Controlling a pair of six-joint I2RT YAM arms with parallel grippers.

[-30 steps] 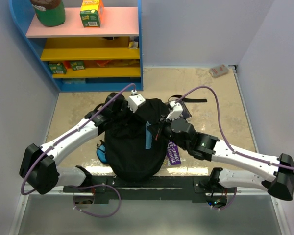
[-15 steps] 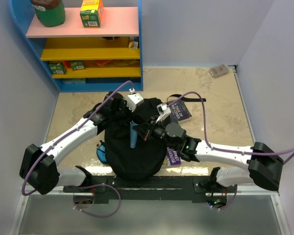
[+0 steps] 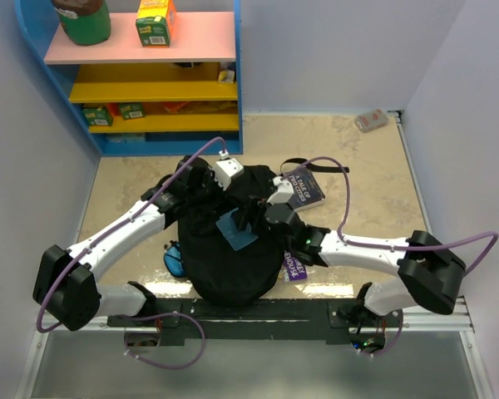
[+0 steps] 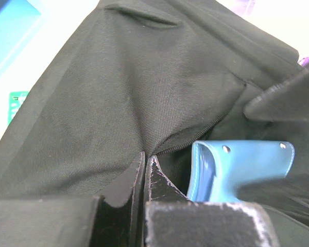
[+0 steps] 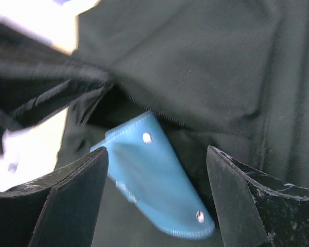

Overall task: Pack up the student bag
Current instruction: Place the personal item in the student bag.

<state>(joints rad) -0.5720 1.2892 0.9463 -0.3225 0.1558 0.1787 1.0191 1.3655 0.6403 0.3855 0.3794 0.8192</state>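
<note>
The student bag (image 3: pixel 229 266), a large black backpack, lies in the middle of the table with its opening toward the far side. My left gripper (image 3: pixel 209 189) is shut on the fabric at the bag's zip edge (image 4: pixel 195 141), and creases run to its tips (image 4: pixel 146 157). My right gripper (image 3: pixel 251 218) hovers over the opening, open. A flat blue case with rivets (image 5: pixel 154 190) lies loose between its fingers (image 5: pixel 232 180), touching neither, partly tucked under the bag's rim. The same blue case (image 3: pixel 237 229) shows from above and in the left wrist view (image 4: pixel 232 172).
A dark navy book and a purple one flank the right arm: one (image 3: pixel 304 188) beyond the bag, one (image 3: pixel 294 263) at its right side. A small blue item (image 3: pixel 173 259) peeks out left of the bag. A blue and yellow shelf (image 3: pixel 150 75) stands far left. A white object (image 3: pixel 371 120) lies far right.
My right gripper has swung left over the bag's opening and opened, letting go of the blue case. The case has gone from upright to lying flat. The left arm has stayed put.
</note>
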